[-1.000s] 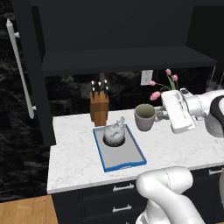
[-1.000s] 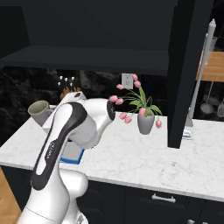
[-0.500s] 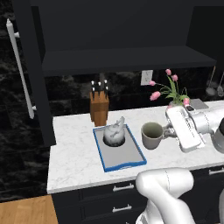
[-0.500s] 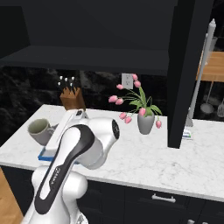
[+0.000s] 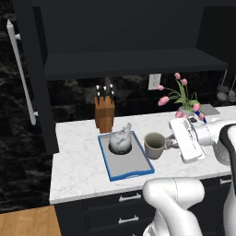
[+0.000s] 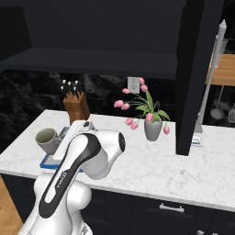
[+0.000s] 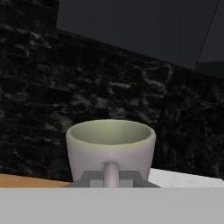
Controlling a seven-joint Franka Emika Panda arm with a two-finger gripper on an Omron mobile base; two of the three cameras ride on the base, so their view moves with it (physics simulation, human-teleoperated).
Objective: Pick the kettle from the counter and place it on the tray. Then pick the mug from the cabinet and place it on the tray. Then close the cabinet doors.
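Lowered from cabinet height, the mug (image 5: 154, 145) now hangs upright just right of the tray (image 5: 138, 168), above the counter (image 5: 78, 170), its handle clamped between the fingers (image 7: 89, 179) of the gripper (image 5: 171, 142). The kettle (image 5: 120, 141) sits at the tray's far end, near a knife block (image 5: 105, 114).

This is a home kitchen: a white marble bench (image 5: 78, 161) runs above dark drawers (image 5: 115, 209) with silver handles, under a dark wall cabinet (image 5: 129, 50). A knife block (image 5: 105, 110), a vase of pink tulips (image 6: 151, 121), a wall socket (image 5: 154, 81) and hanging utensils (image 6: 219, 108) against black stone complete it.
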